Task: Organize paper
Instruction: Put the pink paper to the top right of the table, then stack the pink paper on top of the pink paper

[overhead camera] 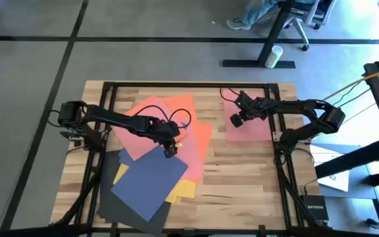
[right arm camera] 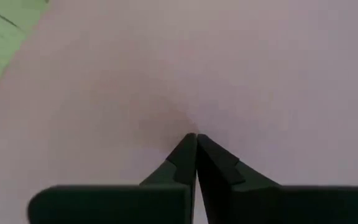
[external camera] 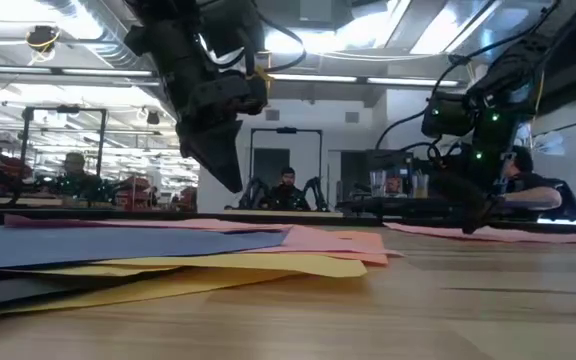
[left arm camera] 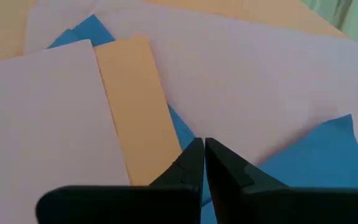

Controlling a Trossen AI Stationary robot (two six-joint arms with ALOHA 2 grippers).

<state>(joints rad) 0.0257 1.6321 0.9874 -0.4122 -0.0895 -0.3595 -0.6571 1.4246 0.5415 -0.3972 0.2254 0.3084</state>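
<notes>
while both arms hang over the table, the paper sits in two groups

left gripper (overhead camera: 170,150), fingers pressed together and holding nothing, hovers at centre-left of the high view where the pink sheet (overhead camera: 151,125) meets the navy sheet (overhead camera: 151,183) in the fanned pile, yellow (overhead camera: 183,190) and orange (overhead camera: 201,135) edges peeking out. right gripper (overhead camera: 235,121), fingers together too, is over the left part of the lone pink sheet (overhead camera: 255,126), upper right. no containers anywhere, just the wooden table (overhead camera: 242,184).

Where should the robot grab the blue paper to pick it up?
Probably at the navy blue sheet's bare corner nearest the table's front edge, coming in from that front side. The sheet lies flat on top of the pile, and there its edge overhangs the dark sheet beneath, clear of the left gripper.
</notes>
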